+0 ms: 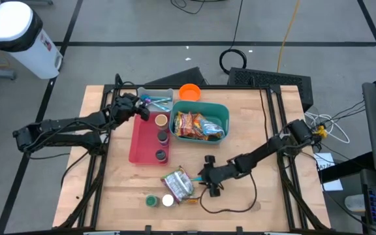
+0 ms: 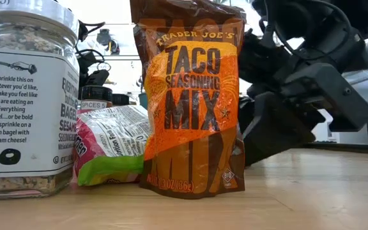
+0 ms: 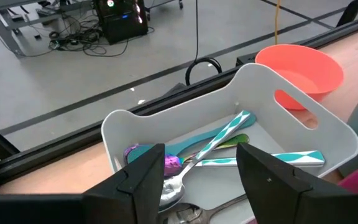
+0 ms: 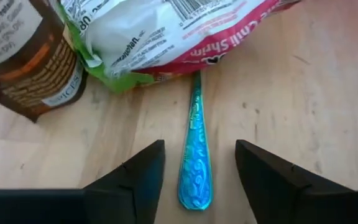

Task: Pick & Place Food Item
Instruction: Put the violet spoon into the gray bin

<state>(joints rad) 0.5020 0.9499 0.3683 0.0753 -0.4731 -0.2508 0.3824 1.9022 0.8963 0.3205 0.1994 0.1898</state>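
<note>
From above, your left pincer [image 1: 140,106] hung over the white cutlery caddy [image 1: 156,96] at the far edge of the bench [image 1: 279,196], while your right pincer [image 1: 209,176] sat low just beside the crumpled food bag [image 1: 177,183] near the front edge; the teal bin [image 1: 201,122] already held several snack packets, and the red tray [image 1: 139,140] carried spice jars, so some sorting looked done, with the bag and two small jars left out. At bench level, the taco seasoning pouch [image 2: 193,96] stood upright beside a bagel seasoning jar [image 2: 27,96], the food bag lying between and behind them, the right arm's dark bulk close beyond. Through the left wrist camera, your fingers [image 3: 143,180] stood spread and empty above the caddy's spoons [image 3: 185,168], an orange bowl [image 3: 303,65] beyond. Through the right wrist camera, your fingers [image 4: 135,177] stood apart astride a blue handle [image 4: 196,155] that ran under the bag; nothing was pinched, so the pick appeared yet to come.
</note>
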